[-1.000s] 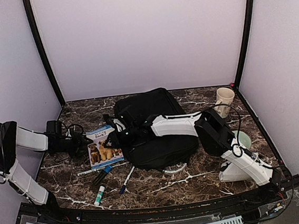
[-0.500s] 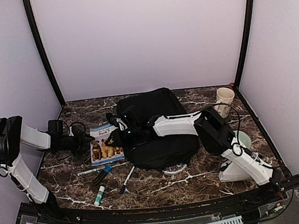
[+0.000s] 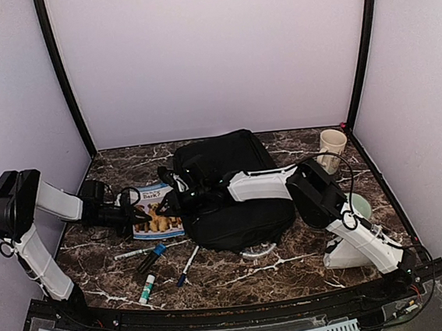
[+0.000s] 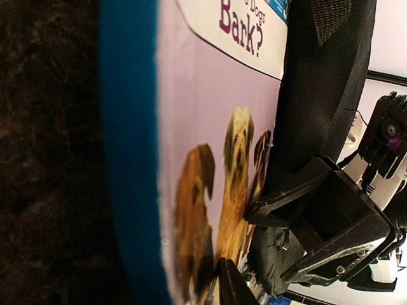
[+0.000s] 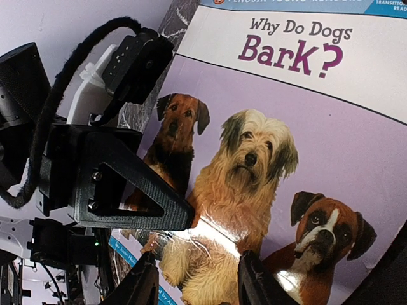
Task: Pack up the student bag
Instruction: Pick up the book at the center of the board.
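Note:
The student bag [image 3: 231, 188], big, black and soft, lies mid-table; its fabric also shows as a dark band [image 4: 318, 95]. Left of it lies a picture book [image 3: 159, 210] with dogs on its cover [image 5: 254, 159]. My left gripper [image 3: 137, 215] has closed on the book's left edge: one finger [image 5: 137, 197] rests on the cover [image 4: 191, 159] and the other is hidden beneath. My right gripper [image 5: 198, 286] hovers open just above the cover near the bag's left side [image 3: 179, 202], with nothing between its fingers.
Near the front left lie a white pen [image 3: 132, 254], a black and blue marker [image 3: 152, 258], another pen [image 3: 187, 264] and a glue stick [image 3: 147, 288]. A cream cup [image 3: 333, 148] stands at the back right. A green bowl [image 3: 360, 205] sits behind the right arm.
My left gripper has slid to the right onto the book's edge and its jaws have narrowed around it. The right gripper has stayed almost still over the book.

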